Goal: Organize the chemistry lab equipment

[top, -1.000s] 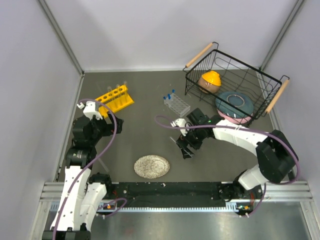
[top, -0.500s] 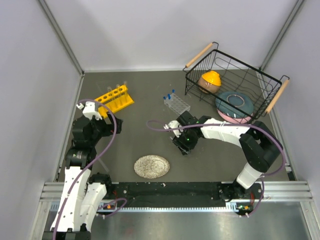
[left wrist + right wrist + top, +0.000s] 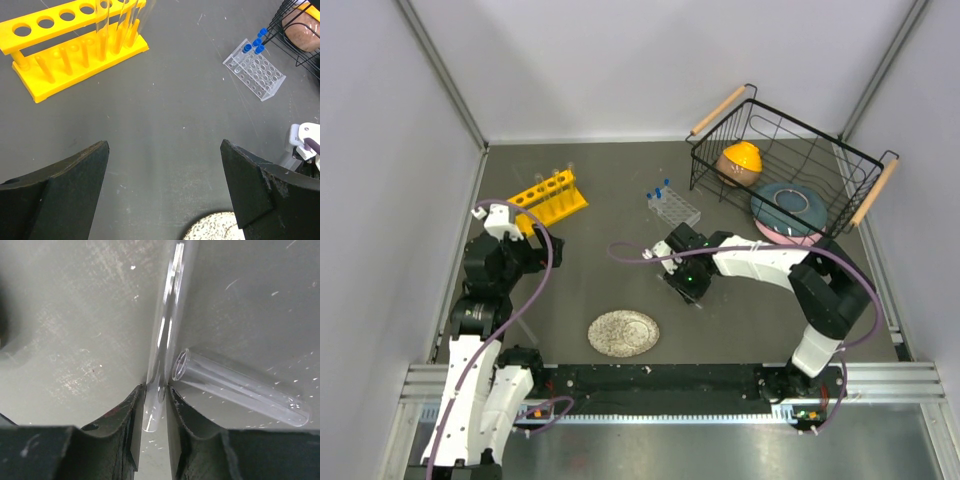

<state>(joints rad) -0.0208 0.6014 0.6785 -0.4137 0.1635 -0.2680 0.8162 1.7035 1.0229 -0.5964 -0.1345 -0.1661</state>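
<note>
My right gripper is shut on a long clear test tube that runs away from the fingers, low over the table. A second test tube lies on the table just to its right, its open mouth near the held one. From above, the right gripper is at mid-table. The yellow rack holds a few test tubes at its right end. The small clear rack carries blue-capped vials. My left gripper hangs open, nothing between its fingers, near the yellow rack.
A black wire basket with dishes stands at the back right, just beyond the clear rack. A round speckled disc lies near the front edge, left of the right gripper. Grey walls close in both sides.
The right gripper has shifted left and down onto the test tube and its jaws have closed on it. The left arm has not moved.
</note>
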